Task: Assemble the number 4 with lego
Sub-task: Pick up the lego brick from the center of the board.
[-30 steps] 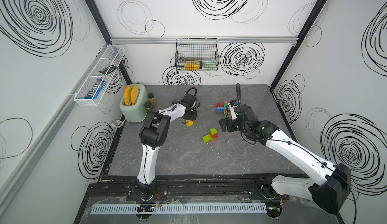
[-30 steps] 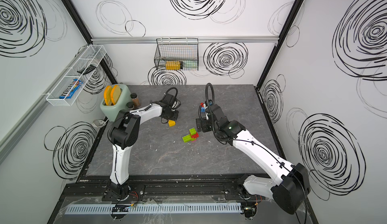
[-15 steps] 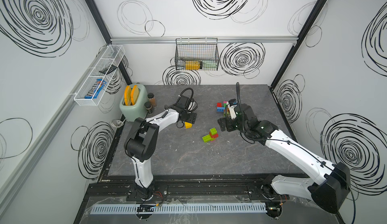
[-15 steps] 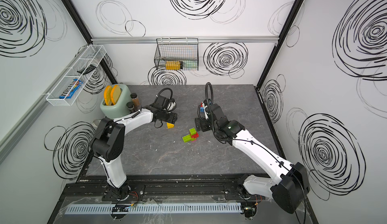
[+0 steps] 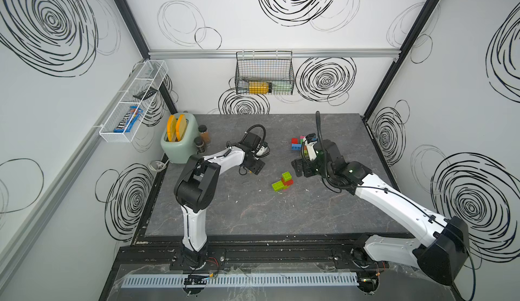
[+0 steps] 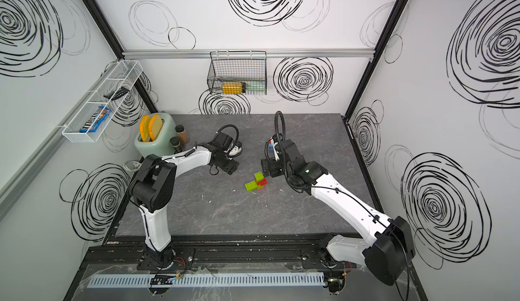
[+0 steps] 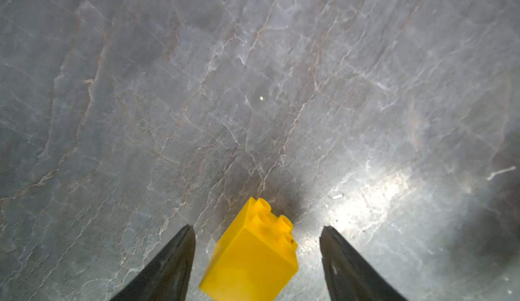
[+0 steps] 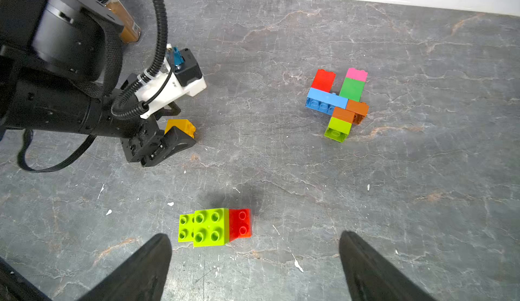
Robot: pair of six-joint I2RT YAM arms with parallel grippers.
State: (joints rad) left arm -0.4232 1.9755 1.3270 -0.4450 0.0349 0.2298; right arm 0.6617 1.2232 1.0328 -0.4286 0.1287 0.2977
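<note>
The left gripper (image 7: 256, 227) is spread fairly wide and gripping nothing. The yellow brick (image 7: 253, 260) sits right between its black tapered fingers (image 7: 168, 265) with a gap on each side. It's chunky glossy plastic, round studs pointing away from the wrist. My right gripper (image 8: 253, 234) is wide and empty too, with the lime and red brick cluster (image 8: 209, 226) just past its tips, mid-table. Farther back, a bit right, lies a flat multicolour clump (image 8: 337, 102) in red, blue, green, pink, orange and lime. The table (image 5: 253, 215) is grey, veined, stone-look.
</note>
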